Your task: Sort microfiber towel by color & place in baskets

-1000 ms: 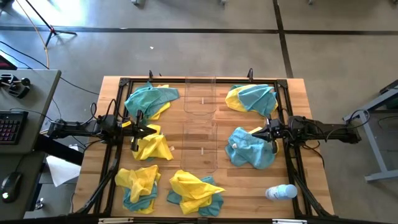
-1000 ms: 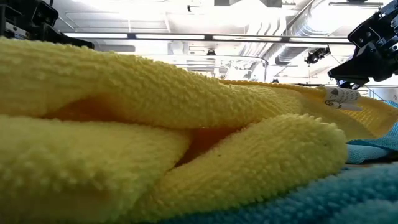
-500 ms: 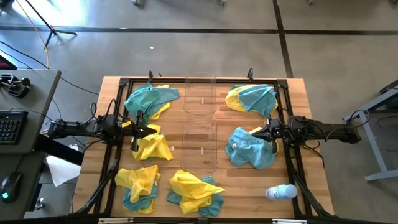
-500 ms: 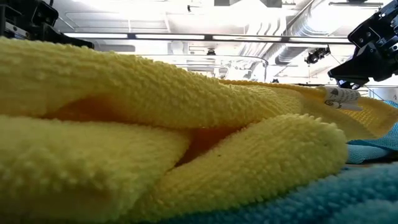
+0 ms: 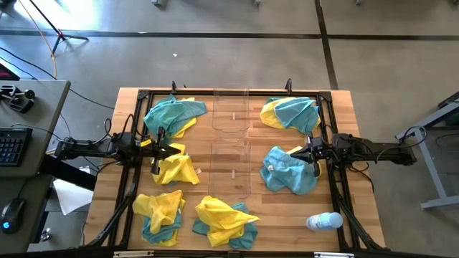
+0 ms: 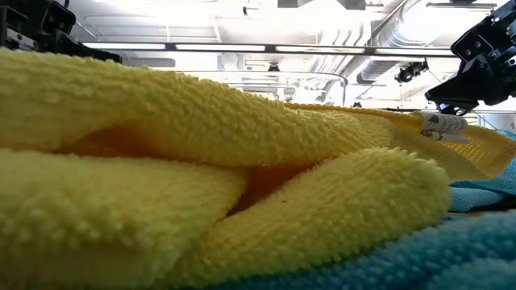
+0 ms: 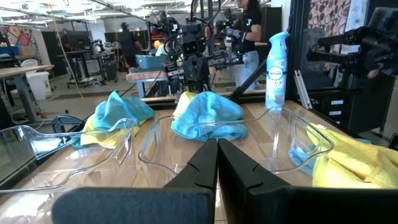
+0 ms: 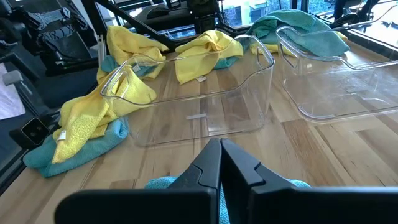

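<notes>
Hovering with fingers pressed together, the left gripper (image 5: pixel 162 149) sits over a rumpled yellow microfiber towel (image 5: pixel 176 169); the right gripper (image 5: pixel 307 153), fingers likewise closed, seems just above a teal-blue towel (image 5: pixel 288 170). Two clear rectangular plastic baskets (image 5: pixel 231 154) lie between the fingertips of both arms; more yellow and teal towels (image 5: pixel 222 218) are scattered beside them.

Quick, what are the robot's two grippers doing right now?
Left gripper: closed, holding nothing, above a yellow towel.
Right gripper: closed, holding nothing, above a teal towel.
</notes>
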`<action>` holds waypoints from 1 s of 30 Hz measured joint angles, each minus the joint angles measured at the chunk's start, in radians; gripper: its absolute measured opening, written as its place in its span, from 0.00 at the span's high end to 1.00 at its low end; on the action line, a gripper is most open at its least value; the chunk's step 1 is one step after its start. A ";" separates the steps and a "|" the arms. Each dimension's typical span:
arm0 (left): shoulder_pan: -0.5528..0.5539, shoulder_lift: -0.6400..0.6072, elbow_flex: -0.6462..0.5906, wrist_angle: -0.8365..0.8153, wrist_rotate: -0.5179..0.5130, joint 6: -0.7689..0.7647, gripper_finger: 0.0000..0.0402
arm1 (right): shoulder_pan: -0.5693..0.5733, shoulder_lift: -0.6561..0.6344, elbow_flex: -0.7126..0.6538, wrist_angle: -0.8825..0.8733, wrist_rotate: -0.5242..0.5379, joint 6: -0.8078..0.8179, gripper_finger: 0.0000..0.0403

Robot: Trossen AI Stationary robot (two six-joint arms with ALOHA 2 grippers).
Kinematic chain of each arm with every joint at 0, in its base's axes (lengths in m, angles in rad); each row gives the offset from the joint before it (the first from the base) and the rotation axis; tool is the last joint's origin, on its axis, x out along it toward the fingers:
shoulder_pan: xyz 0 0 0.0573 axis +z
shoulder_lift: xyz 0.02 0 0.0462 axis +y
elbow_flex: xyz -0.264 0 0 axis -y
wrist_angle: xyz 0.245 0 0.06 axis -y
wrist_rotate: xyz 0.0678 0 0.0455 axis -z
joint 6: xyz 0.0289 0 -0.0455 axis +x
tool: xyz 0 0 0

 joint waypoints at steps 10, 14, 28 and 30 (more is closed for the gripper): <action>0.000 0.000 0.000 0.000 0.000 0.000 1.00 | 0.000 0.000 0.000 0.002 0.010 -0.005 1.00; 0.000 0.000 0.000 0.000 0.000 0.000 1.00 | 0.000 0.000 0.000 0.016 0.077 0.000 1.00; 0.000 0.000 0.000 0.000 0.000 0.000 1.00 | 0.000 0.124 0.253 0.087 0.293 0.018 1.00; 0.000 0.000 0.000 0.000 0.000 0.000 1.00 | 0.000 0.196 0.345 0.051 0.345 -0.013 1.00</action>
